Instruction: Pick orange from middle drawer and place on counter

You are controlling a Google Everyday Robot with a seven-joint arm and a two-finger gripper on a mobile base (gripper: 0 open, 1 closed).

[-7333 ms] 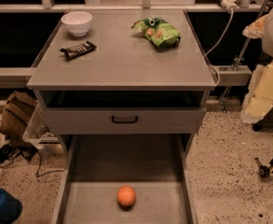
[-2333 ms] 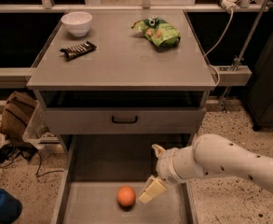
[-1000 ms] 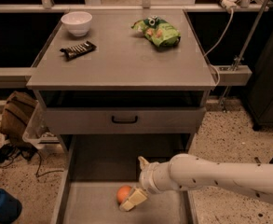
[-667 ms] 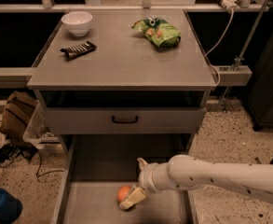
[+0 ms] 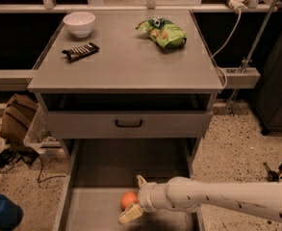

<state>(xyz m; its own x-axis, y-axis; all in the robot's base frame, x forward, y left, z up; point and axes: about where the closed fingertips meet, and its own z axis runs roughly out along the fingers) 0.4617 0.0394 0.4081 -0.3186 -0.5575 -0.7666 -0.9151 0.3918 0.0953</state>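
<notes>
The orange (image 5: 128,199) lies on the floor of the pulled-out middle drawer (image 5: 112,163), near its front. My white arm reaches in from the lower right. My gripper (image 5: 135,198) is down in the drawer with its fingers open, one finger (image 5: 141,181) behind the orange and the other (image 5: 130,214) in front of it, straddling the fruit from its right side. The orange still rests on the drawer floor. The counter (image 5: 131,61) is the grey cabinet top above.
On the counter stand a white bowl (image 5: 79,23), a dark snack bar (image 5: 80,51) and a green chip bag (image 5: 162,31). The upper drawer front with a black handle (image 5: 128,123) is closed. A brown bag (image 5: 16,119) and a blue object (image 5: 1,216) lie on the floor at the left.
My arm came in from the right and lowered into the drawer, moving left until its fingers bracket the orange. Over the last second it has moved a little toward the front and left. The orange has stayed put.
</notes>
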